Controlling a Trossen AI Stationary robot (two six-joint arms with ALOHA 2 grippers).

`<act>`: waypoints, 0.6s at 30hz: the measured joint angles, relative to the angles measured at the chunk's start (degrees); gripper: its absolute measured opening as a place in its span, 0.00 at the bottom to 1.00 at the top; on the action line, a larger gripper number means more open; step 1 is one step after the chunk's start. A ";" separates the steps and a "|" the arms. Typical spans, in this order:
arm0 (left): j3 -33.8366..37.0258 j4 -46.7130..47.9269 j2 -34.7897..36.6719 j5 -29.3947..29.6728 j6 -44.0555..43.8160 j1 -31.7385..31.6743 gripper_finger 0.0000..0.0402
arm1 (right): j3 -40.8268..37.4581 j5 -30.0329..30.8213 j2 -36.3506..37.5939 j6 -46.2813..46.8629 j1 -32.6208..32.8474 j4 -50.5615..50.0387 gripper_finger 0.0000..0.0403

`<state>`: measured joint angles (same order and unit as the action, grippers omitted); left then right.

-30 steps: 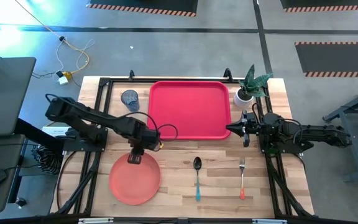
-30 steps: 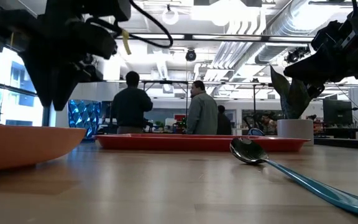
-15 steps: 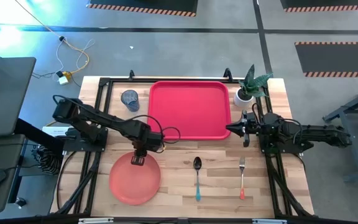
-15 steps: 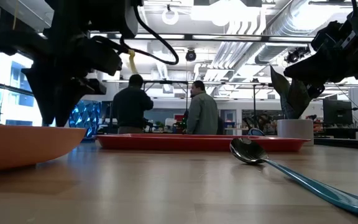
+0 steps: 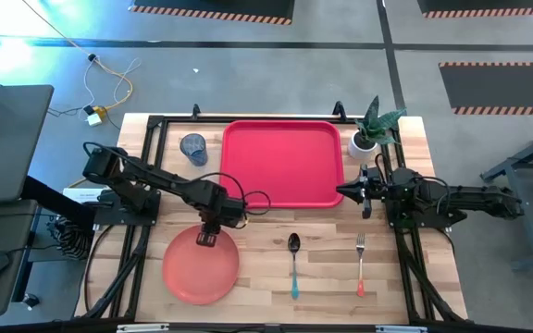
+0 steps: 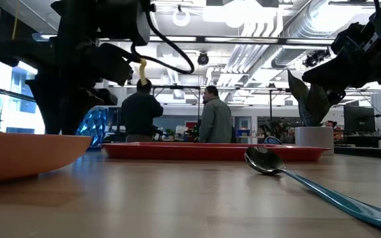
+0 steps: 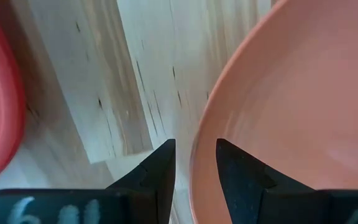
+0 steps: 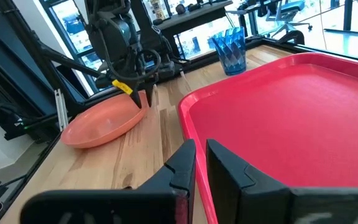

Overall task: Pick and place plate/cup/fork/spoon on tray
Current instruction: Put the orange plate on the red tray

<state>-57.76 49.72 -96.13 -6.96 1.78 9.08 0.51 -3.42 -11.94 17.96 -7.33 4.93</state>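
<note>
The salmon-pink plate [image 5: 200, 268] lies on the table at the near left. My left gripper [image 5: 205, 239] points down over the plate's far rim, open by a narrow gap. In the left wrist view [image 7: 194, 146] one finger stands inside the rim and one outside. The red tray [image 5: 283, 162] lies at the far middle, with the blue cup [image 5: 193, 147] upright to its left. The teal-handled spoon [image 5: 294, 259] and the orange-handled fork [image 5: 360, 264] lie near the front. My right gripper [image 5: 343, 192] is shut and empty, level beside the tray's right edge. My left gripper comes at the plate's far rim [image 7: 197, 165] from above, one finger on the inner side and one on the outer. Wood shows between the outer finger [image 7: 163, 171] and the rim. I cannot tell whether the inner finger touches the plate, which lies flat on the table.
A white pot with a green plant [image 5: 365, 139] stands at the far right corner, just behind my right arm. Bare wood lies between the plate and the spoon. People stand in the room beyond the table's far edge [image 6: 177, 116].
My left gripper has gone down and a little toward the table's near edge, until its fingers stand astride the plate's far rim. The plate and my right arm have kept still.
</note>
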 joint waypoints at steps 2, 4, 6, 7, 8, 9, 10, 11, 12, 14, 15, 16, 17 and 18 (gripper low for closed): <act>0.02 -0.23 -1.17 0.02 0.04 0.00 0.26 | -0.02 0.00 -0.12 0.00 0.00 0.00 0.07; 0.02 0.03 -2.10 0.02 0.37 0.00 0.26 | -0.02 -0.01 -0.18 0.00 -0.01 -0.02 0.07; 0.02 -0.13 -3.16 0.02 0.61 0.00 0.26 | 0.00 0.00 -0.35 0.00 -0.01 -0.02 0.07; 0.02 -0.15 -3.53 0.00 0.60 0.00 0.26 | -0.02 -0.02 -0.35 0.00 -0.02 -0.02 0.07; 0.02 -0.09 -3.87 -0.15 0.49 0.00 0.26 | 0.00 -0.02 -0.39 0.00 -0.01 -0.02 0.07; 0.02 -0.08 -4.11 -0.16 0.46 0.00 0.26 | 0.00 0.00 -0.50 0.02 -0.02 -0.02 0.07; 0.00 -0.10 -4.34 -0.20 0.45 0.00 0.26 | -0.02 0.00 -0.55 0.02 0.00 -0.02 0.07; 0.02 -0.07 -4.43 -0.14 0.44 0.02 0.25 | -0.01 -0.01 -0.55 0.01 -0.01 -0.02 0.07; 0.04 -0.03 -4.43 0.02 0.44 0.02 0.23 | -0.01 -0.01 -0.55 0.02 0.00 -0.02 0.07; 0.02 -0.04 -4.40 -0.09 0.44 0.01 0.20 | -0.02 -0.02 -0.55 0.02 -0.02 -0.02 0.07; 0.02 -0.03 -4.40 -0.09 0.42 -0.01 0.18 | 0.00 -0.02 -0.55 0.02 0.00 -0.02 0.07; 0.02 0.00 -4.40 -0.08 0.37 -0.02 0.16 | -0.01 -0.01 -0.55 0.01 -0.01 -0.02 0.07; 0.02 0.04 -4.36 -0.07 0.24 -0.02 0.13 | -0.02 -0.01 -0.55 0.02 -0.02 -0.02 0.07; 0.02 0.09 -4.32 -0.17 0.13 -0.02 0.11 | 0.00 -0.02 -0.55 0.02 -0.02 -0.02 0.07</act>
<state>-57.74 49.81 -100.44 -7.13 1.91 9.06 0.51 -3.44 -12.49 17.98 -7.35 4.91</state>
